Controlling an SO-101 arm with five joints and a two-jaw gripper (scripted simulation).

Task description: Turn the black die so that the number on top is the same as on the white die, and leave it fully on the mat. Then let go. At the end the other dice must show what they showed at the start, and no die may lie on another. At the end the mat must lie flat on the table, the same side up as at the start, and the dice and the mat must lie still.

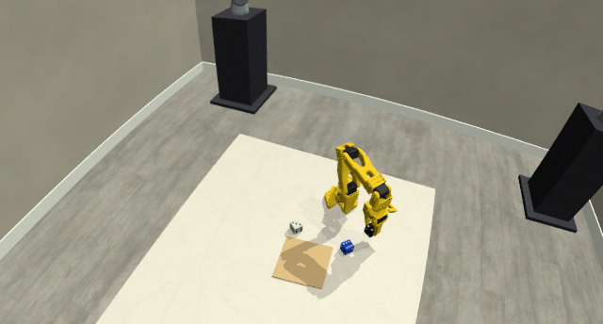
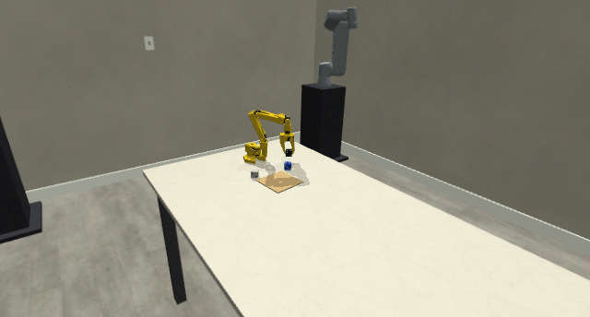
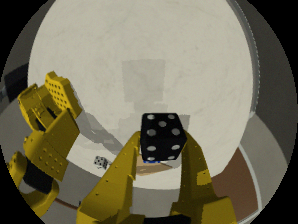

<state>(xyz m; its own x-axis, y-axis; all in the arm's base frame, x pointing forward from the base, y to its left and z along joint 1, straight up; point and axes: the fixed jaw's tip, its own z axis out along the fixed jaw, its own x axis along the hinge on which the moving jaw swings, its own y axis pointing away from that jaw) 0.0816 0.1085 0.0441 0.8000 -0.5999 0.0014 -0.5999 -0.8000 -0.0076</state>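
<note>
In wrist view alone, black die [image 3: 161,137] pips.

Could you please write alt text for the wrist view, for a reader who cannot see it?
The yellow tool is shut on a black die with white pips, held in the air above a cream table. A small white die lies on the table at lower left, and a tan mat edge shows just below the black die.
</note>
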